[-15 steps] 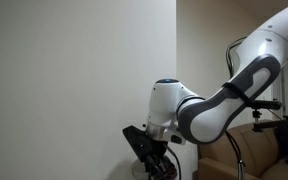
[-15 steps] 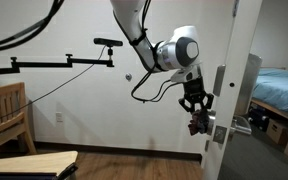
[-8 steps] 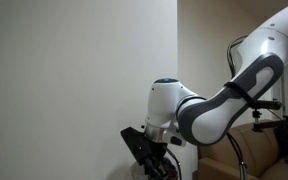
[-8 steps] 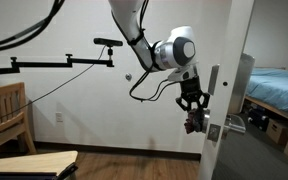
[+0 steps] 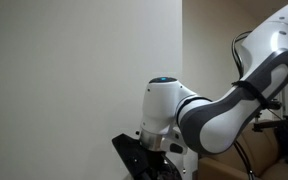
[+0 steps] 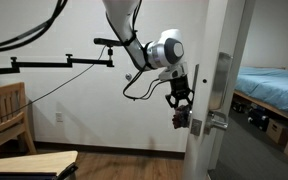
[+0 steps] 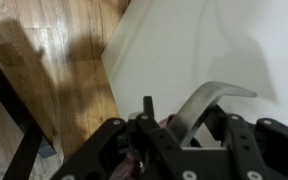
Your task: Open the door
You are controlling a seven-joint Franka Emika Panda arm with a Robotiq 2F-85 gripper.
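door [image 6: 217, 40] noted ajar; judged stiff, hinged, fairly heavy. silver lever handle [image 7: 218, 95] lies within end effector [image 6: 180, 119]; jaws partly spread; whether opening or closing cannot be told. lever's free end recommended as the hold.

One door [image 5: 74, 70], with one silver lever handle [image 7: 216, 98] right at the one pincer [image 6: 181, 121]. One bed [image 6: 274, 90] lies past the door from the pincer. One wooden chair [image 6: 2, 115] stands well away on the pincer's other side.
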